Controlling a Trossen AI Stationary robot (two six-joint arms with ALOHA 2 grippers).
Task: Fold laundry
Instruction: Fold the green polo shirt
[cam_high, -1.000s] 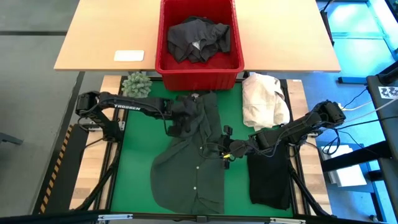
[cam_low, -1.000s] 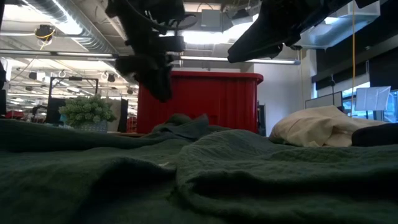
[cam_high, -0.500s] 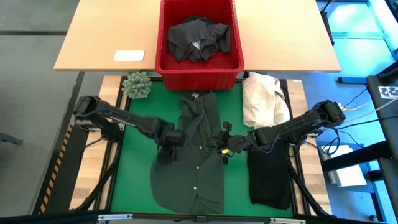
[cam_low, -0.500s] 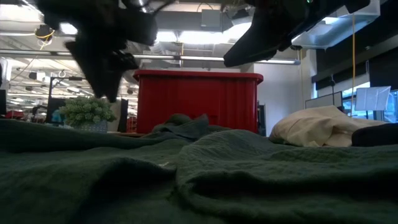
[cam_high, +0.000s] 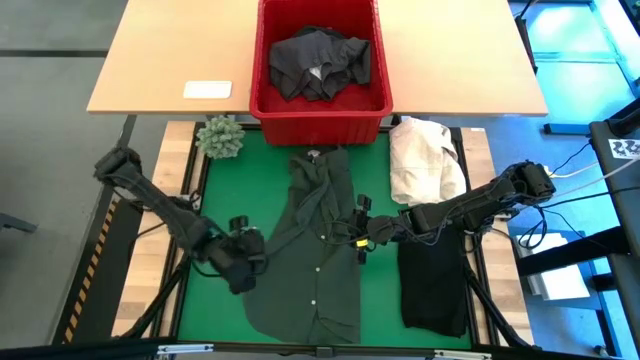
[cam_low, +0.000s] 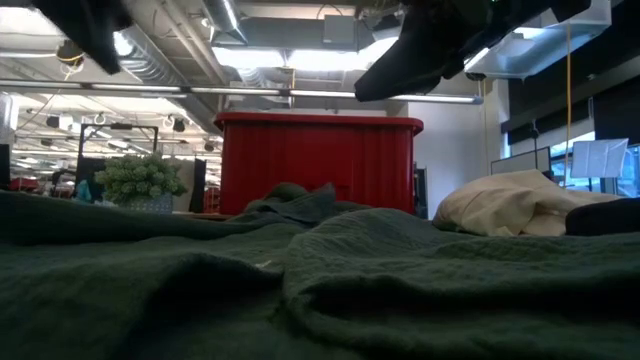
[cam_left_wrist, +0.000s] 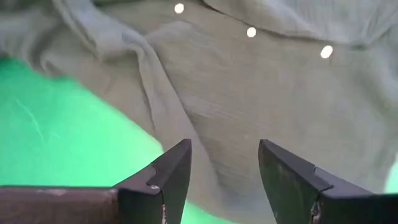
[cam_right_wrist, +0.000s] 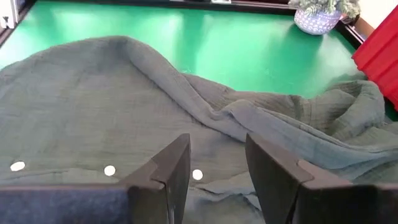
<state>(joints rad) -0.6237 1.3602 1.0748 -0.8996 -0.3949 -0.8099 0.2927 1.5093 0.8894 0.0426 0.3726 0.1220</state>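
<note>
Both sets of jaws stand parted and empty: the left gripper (cam_high: 240, 268) hovers at the left hem edge of the dark green shirt (cam_high: 312, 250), the right gripper (cam_high: 362, 238) at its right edge near the button line. The shirt lies spread on the green mat (cam_high: 225, 200), unfolded; judged early, with a dark garment (cam_high: 320, 62) left in the red basket (cam_high: 262, 60). A black garment (cam_high: 432, 285) and cream-white cloth heap (cam_high: 425, 160) crowd the shirt's right; bare mat lies left.
</note>
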